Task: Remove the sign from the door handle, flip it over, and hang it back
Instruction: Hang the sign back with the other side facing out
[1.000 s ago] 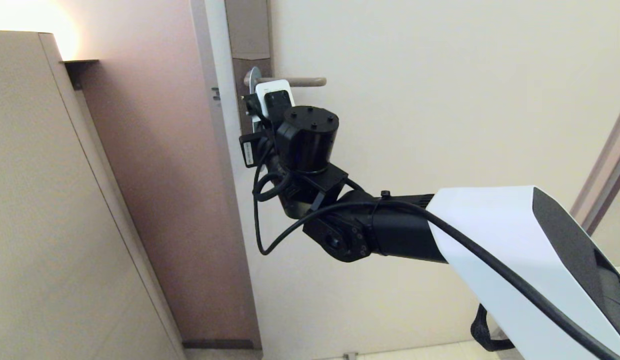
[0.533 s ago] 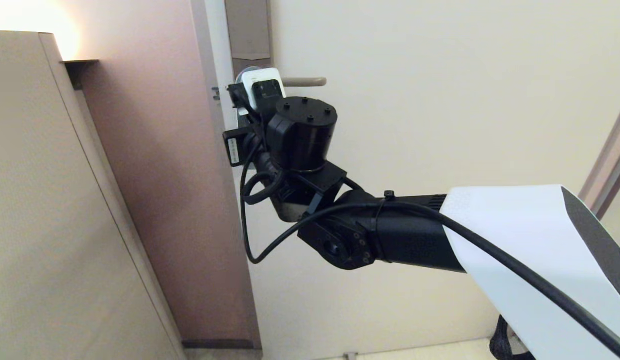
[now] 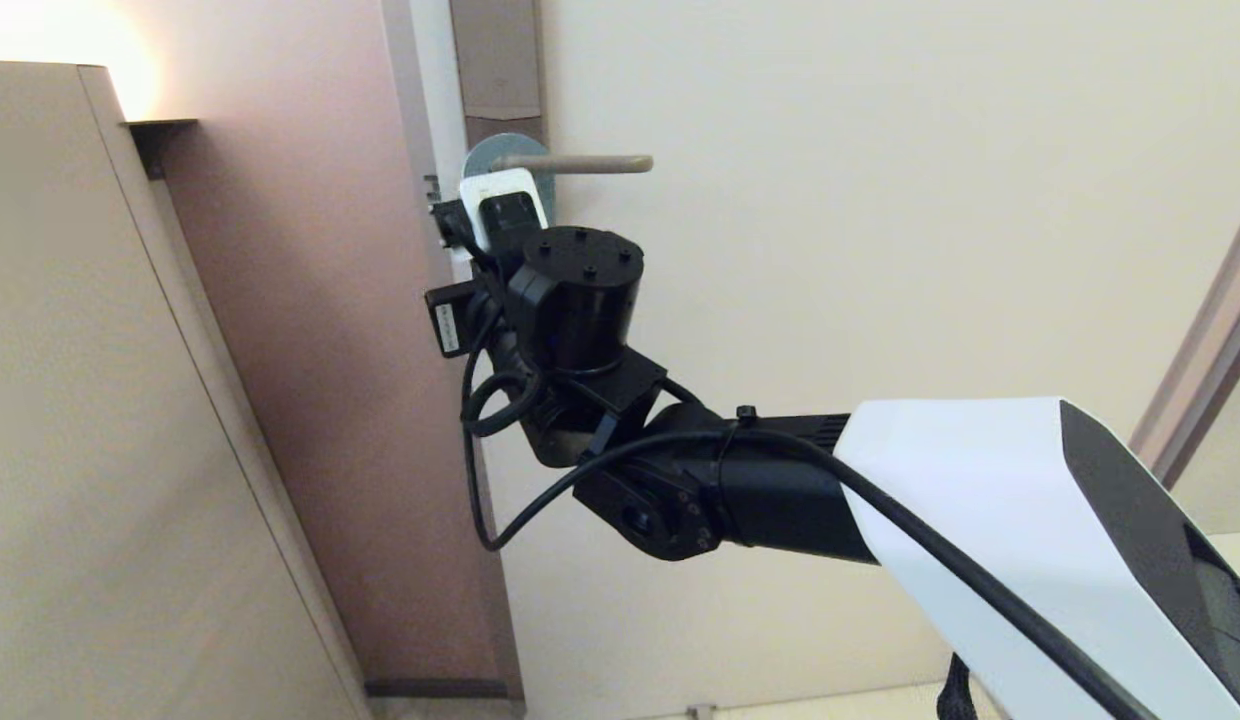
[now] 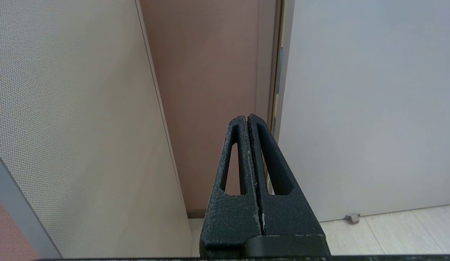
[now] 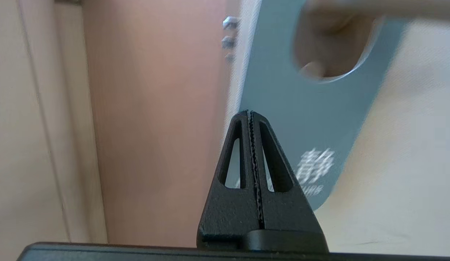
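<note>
Further left than a moment ago, the right tool (image 5: 250, 113) has its fingers pressed together at the edge of the sign (image 5: 305, 119), which hangs blue face out on the handle (image 3: 575, 163); left tool (image 4: 248, 116) sits closed, pointing at the door (image 4: 366, 108)

A big cream door (image 3: 880, 200) fills most of the room ahead. To its left stands a pinkish-brown wall (image 3: 320, 350), with a pale door frame (image 3: 420, 120) running up between them. On the far left is a tall beige cabinet (image 3: 100, 420) with a bumpy side. A warm light (image 3: 50, 35) glows above its top corner. Down low the floor (image 4: 392, 232) is pale wood, and a small metal door stop (image 4: 352, 218) sits by the door's bottom edge.
</note>
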Robot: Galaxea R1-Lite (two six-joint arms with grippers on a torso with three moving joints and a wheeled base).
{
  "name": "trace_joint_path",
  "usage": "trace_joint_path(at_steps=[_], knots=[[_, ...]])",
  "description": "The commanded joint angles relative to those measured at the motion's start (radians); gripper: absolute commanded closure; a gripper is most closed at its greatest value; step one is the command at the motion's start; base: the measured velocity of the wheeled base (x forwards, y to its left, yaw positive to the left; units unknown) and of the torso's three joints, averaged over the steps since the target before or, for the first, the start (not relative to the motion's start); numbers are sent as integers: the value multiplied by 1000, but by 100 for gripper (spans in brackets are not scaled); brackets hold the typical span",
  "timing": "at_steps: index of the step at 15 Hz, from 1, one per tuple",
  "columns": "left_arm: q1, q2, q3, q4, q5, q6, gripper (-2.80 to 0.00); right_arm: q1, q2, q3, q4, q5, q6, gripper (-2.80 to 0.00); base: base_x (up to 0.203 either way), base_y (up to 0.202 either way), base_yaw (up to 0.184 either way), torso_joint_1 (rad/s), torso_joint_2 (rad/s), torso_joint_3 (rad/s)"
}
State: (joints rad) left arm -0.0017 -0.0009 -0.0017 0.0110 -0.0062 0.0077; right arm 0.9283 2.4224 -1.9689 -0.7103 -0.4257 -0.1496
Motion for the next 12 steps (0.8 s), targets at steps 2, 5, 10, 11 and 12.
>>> trace_joint_path(at_steps=[2, 5, 10, 11, 12], knots=[[0, 1, 0, 0, 0, 0, 0, -5, 37, -2, -34, 7, -2, 0, 0, 0, 0, 0, 0, 0], [0, 1, -1, 0, 0, 0, 0, -31, 56, -2, -67, 7, -2, 0, 0, 0, 0, 0, 0, 0], [0, 1, 0, 0, 0, 0, 0, -74, 73, -2, -138, 8, -4, 0, 0, 0, 0, 0, 0, 0], [0, 1, 0, 0, 0, 0, 0, -75, 73, -2, -144, 8, -4, 0, 0, 0, 0, 0, 0, 0], [0, 1, 0, 0, 0, 0, 0, -75, 72, -2, -151, 8, -4, 0, 0, 0, 0, 0, 0, 0]])
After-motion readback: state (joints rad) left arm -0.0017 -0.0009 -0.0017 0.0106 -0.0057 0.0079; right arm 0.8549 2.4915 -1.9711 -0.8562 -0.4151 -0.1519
